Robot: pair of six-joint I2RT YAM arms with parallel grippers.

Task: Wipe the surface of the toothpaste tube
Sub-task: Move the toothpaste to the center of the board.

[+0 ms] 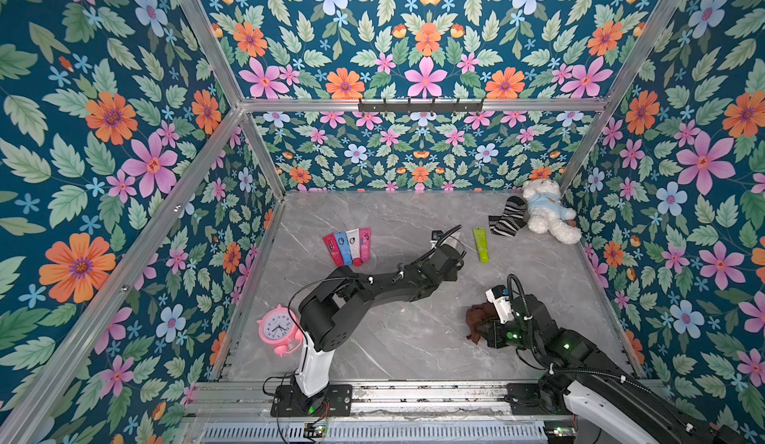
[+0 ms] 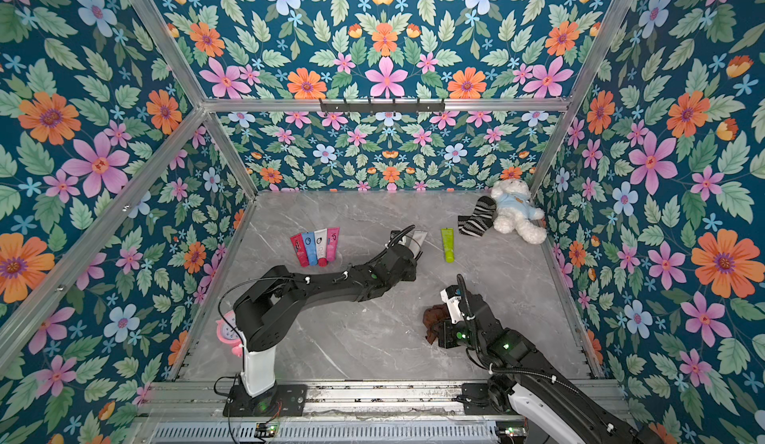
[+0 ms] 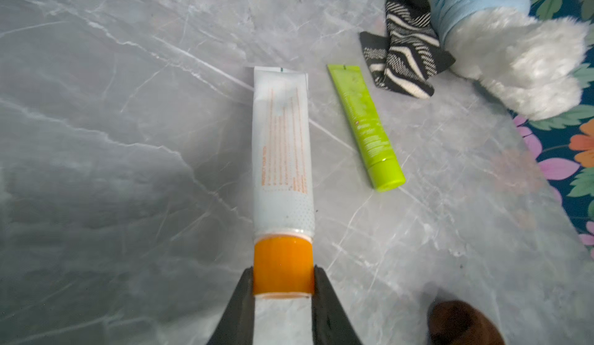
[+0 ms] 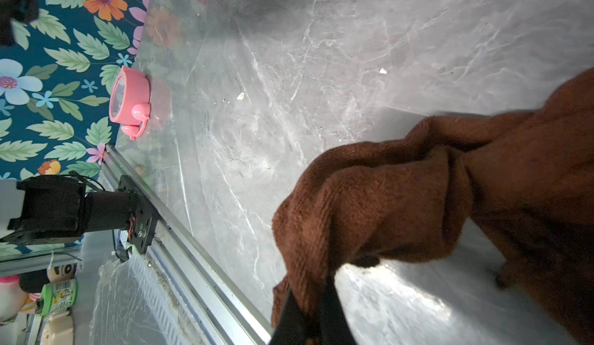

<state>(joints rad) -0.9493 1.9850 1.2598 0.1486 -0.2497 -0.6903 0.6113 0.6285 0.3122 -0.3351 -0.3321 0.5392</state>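
- The left gripper [image 3: 283, 279] is clamping the orange cap [image 3: 283, 259] of the white toothpaste tube [image 3: 283, 141], one finger on each side.
- The toothpaste tube is pointing away from the gripper toward the back wall, over the middle of the table [image 1: 414, 338]; whether it is touching the table I cannot tell.
- The right gripper [image 4: 310, 308] is pinching a bunched brown cloth [image 4: 385, 198] at the front right, well apart from the toothpaste tube.
- A green tube [image 3: 366, 124] is lying near it, with socks [image 3: 405, 54] and a plush toy [image 3: 514, 54] beyond.
- A row of four tubes [image 1: 347, 245] is lying to the left.
- A pink clock [image 1: 277, 330] is lying face up by the left arm's base.
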